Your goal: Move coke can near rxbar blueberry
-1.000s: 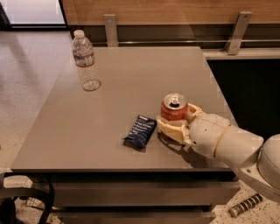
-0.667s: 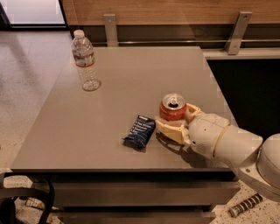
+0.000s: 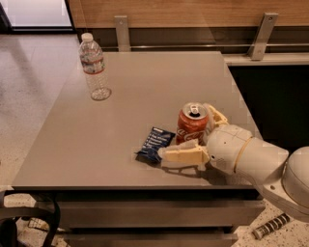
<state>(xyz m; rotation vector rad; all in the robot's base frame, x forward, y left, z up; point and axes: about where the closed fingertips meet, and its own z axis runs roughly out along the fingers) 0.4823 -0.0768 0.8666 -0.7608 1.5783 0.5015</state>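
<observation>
The pincer (image 3: 189, 134) has its two fingers open around the upright coke can (image 3: 192, 123) on the surface (image 3: 145, 87), with the rxbar blueberry (image 3: 155, 143) lying just beside the can and a water bottle (image 3: 94, 67) well apart from it.

A grey table (image 3: 145, 82) is set on a speckled floor (image 3: 29, 77). Behind it, a wood-panelled wall (image 3: 193, 7) is seen, and daylight is admitted through a window (image 3: 38, 12).

end effector (image 3: 187, 136) around coke can (image 3: 192, 120), rxbar (image 3: 154, 143) left
</observation>
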